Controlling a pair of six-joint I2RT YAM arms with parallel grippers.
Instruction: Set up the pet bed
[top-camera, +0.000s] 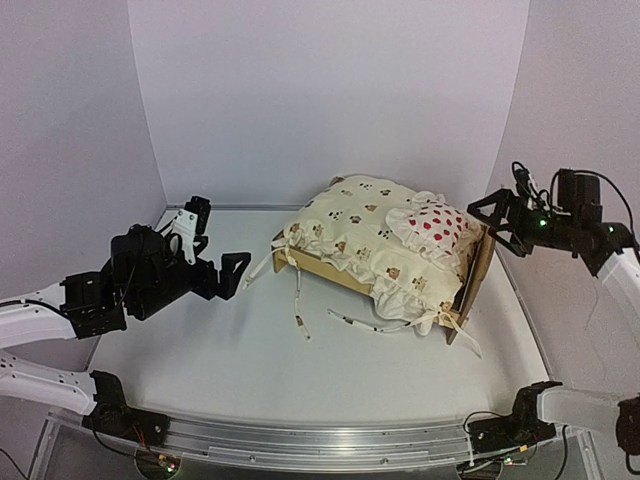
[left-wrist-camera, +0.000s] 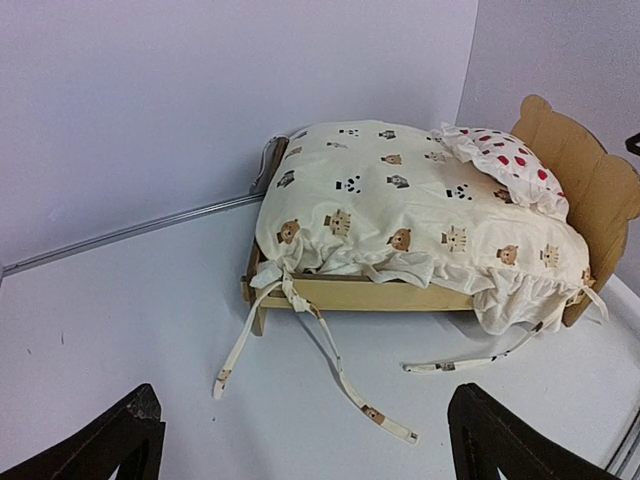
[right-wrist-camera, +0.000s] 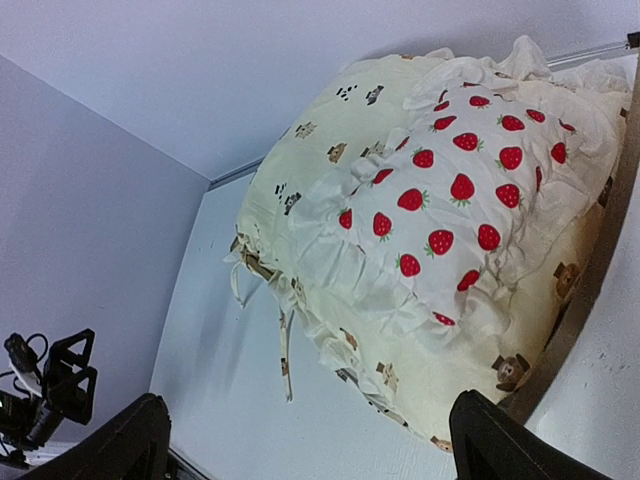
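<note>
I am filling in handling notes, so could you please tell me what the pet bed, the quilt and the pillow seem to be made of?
The pet bed looks like pale wood, probably plywood, matt: flat cut panels. The quilt seems soft padded fabric, cream with printed animals, puffy and ruffled. The pillow seems stuffed fabric, white with red strawberries; fibres cannot be told.

Pet bed (left-wrist-camera: 588, 172): pale plywood frame, bear-ear headboard — standing level on its legs.
Place: right of centre, angled — headboard rightward.
</note>
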